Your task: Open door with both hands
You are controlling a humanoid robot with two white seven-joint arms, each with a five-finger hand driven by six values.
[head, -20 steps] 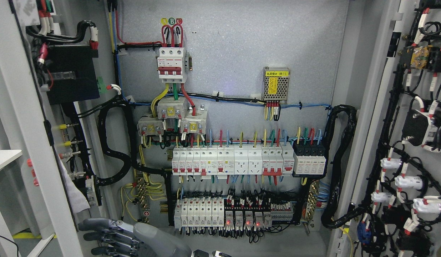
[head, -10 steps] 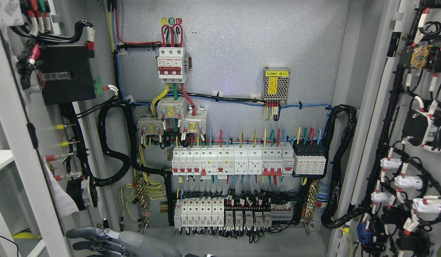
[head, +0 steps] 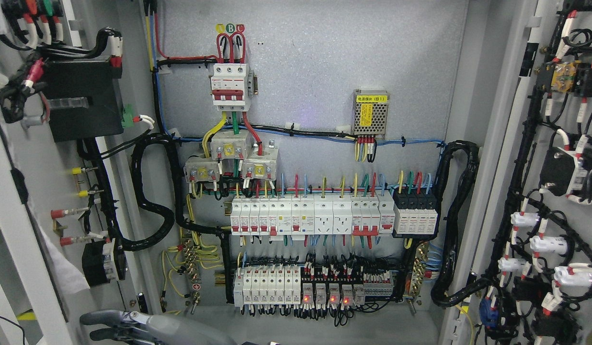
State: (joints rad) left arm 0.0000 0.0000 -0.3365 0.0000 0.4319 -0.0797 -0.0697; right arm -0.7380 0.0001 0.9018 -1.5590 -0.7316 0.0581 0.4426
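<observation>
The left door [head: 18, 201] and right door [head: 554, 191] both stand wide open. Near the bottom left, the right hand [head: 116, 325] spreads its fingers flat, likely to push the left door.

You see even, bright light on the back panel [head: 315, 72], a faint violet glare spot, slight blur at the left door [head: 18, 201].
</observation>
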